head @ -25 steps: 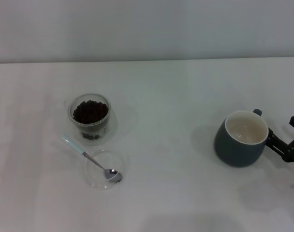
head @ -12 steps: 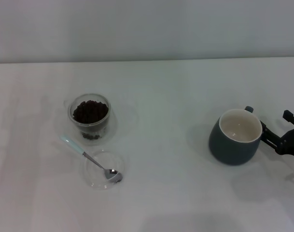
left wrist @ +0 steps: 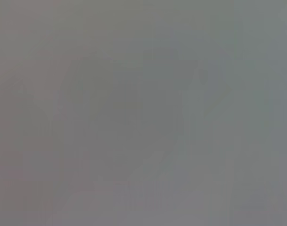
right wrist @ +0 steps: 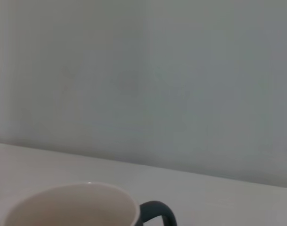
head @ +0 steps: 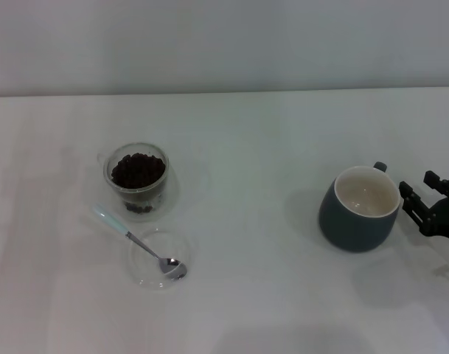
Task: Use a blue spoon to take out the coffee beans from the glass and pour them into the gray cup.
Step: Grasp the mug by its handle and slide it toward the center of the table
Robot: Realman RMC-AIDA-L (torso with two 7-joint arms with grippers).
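Standing just beside the gray cup [head: 359, 209] on its handle side, the right gripper [head: 425, 198] had its fingers apart, holding nothing and not visibly touching the mug; judged, the cup was set there to receive beans. Well away across the table [head: 268, 133] from that gripper stood the glass [head: 138, 179] heaped with coffee beans [head: 138, 169], and the blue spoon [head: 137, 242] lay bowl-down in a clear dish [head: 159, 259], ungrasped. Left gripper: not visible in any view.
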